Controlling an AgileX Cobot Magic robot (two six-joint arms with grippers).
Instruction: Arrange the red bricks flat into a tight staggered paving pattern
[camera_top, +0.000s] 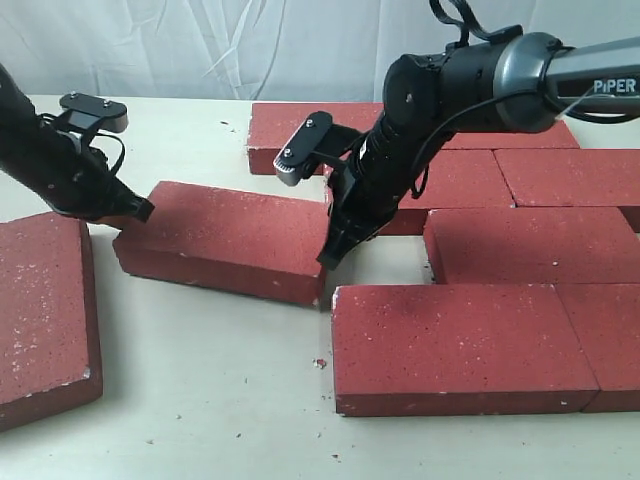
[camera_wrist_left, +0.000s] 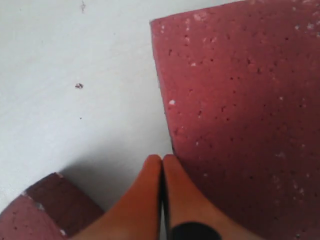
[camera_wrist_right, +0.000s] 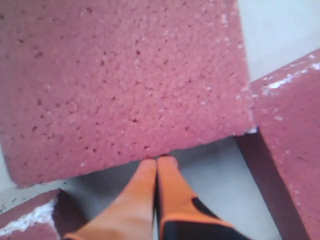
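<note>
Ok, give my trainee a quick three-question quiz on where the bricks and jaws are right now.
1. True or false: the left jaws and the right jaws are both shut.
2. Which brick lies between the two arms' jaws? A) the angled loose brick B) the far-left brick C) the front paved brick
3. Fill in: in the exterior view, the right jaws sit at the loose brick's ____ end.
Key: 1 true; 2 A; 3 right.
</note>
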